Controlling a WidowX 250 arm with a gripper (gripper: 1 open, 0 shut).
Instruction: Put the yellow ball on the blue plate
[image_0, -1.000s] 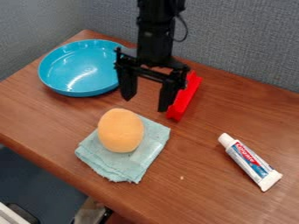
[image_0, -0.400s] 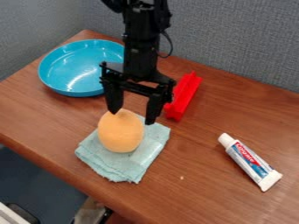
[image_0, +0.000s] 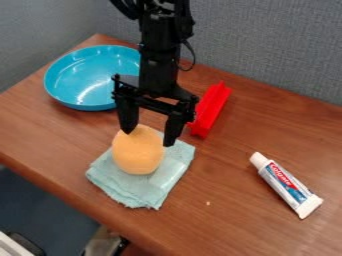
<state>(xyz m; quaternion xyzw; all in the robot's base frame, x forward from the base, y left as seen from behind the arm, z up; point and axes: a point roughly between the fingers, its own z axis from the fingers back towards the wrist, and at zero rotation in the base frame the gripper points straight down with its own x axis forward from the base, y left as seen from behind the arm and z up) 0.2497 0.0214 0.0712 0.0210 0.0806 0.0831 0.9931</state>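
The yellow ball (image_0: 136, 155), orange-yellow and slightly egg-shaped, rests on a pale teal folded cloth (image_0: 139, 172) near the table's front. My gripper (image_0: 150, 126) points straight down right over the ball's top, open, with one black finger at each side of the ball's upper part. Whether the fingers touch the ball I cannot tell. The blue plate (image_0: 74, 92), a shallow turquoise dish, sits at the back left with nothing in it.
A red block (image_0: 210, 109) lies just right of the arm. A toothpaste tube (image_0: 286, 184) lies at the right front. The wooden table (image_0: 54, 135) ends close in front of the cloth and at the left.
The gripper has come from beside the red block toward the front left and lower, and now hangs over the ball. It stays open. Ball and plate have not moved.
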